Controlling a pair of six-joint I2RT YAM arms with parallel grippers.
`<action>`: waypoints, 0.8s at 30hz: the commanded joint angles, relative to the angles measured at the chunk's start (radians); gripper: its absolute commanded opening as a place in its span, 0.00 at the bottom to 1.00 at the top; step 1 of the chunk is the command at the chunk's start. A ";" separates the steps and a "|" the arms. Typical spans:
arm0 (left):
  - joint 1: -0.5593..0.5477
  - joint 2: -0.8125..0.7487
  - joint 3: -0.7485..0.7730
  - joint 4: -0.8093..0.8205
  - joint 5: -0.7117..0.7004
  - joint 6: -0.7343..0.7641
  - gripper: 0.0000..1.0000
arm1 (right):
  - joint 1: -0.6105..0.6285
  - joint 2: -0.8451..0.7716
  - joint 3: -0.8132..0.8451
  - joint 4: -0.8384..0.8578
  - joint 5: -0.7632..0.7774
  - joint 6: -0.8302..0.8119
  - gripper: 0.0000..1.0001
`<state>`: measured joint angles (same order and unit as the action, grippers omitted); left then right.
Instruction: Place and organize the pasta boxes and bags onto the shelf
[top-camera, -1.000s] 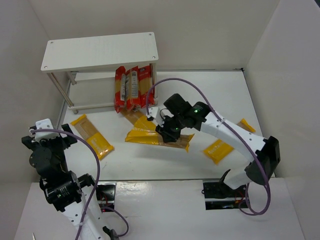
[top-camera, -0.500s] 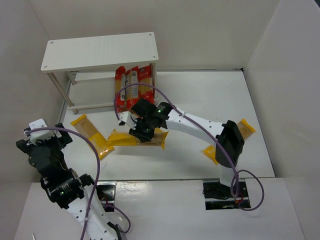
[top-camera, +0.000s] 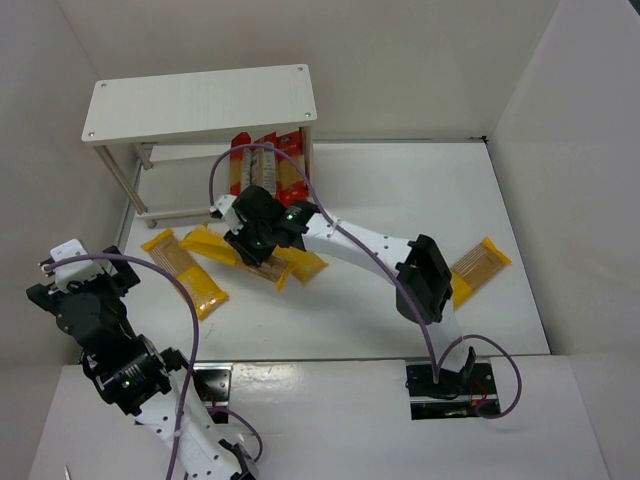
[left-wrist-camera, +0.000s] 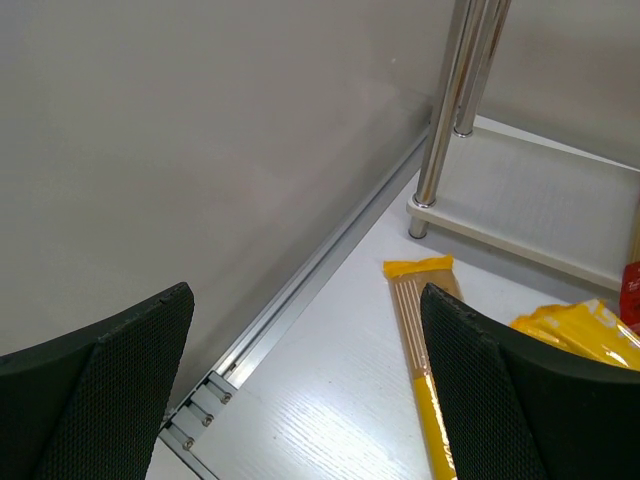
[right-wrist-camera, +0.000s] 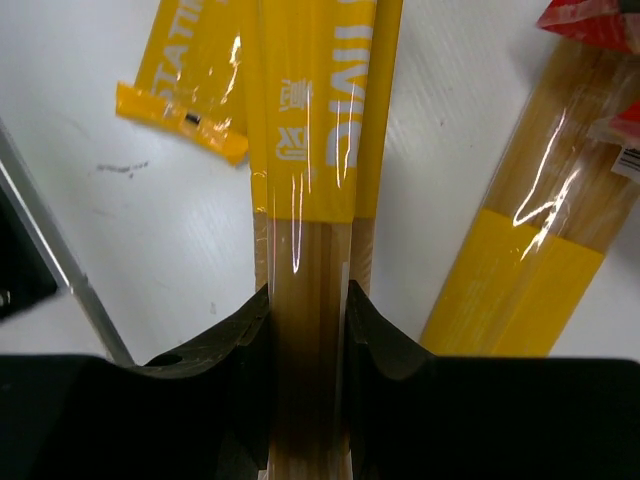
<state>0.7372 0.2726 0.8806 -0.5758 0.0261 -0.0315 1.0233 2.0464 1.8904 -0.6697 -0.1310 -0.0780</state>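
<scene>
One yellow spaghetti pack pinched by outstretched right gripper.

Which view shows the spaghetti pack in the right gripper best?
Right wrist: the spaghetti pack fills the frame, pinched by the right gripper at its clear window. Top external shows the pack in front of the shelf, middle hidden by the gripper. Left wrist: yellow wrap at frame edge, unclear if it's this pack.

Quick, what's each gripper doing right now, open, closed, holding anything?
Left gripper: open, holding nothing.
Right gripper: closed on a yellow spaghetti pack.
</scene>
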 joint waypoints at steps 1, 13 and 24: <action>0.016 0.005 0.001 0.036 -0.015 -0.013 1.00 | 0.008 0.053 0.142 0.180 0.059 0.124 0.00; 0.036 0.014 0.001 0.036 -0.006 -0.013 1.00 | 0.008 0.352 0.632 0.145 0.381 0.264 0.00; 0.045 0.014 -0.008 0.036 0.003 -0.013 1.00 | 0.060 0.708 1.250 -0.050 0.542 0.327 0.00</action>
<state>0.7719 0.2802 0.8764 -0.5755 0.0238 -0.0319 1.0477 2.7552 3.0535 -0.7891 0.3233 0.2150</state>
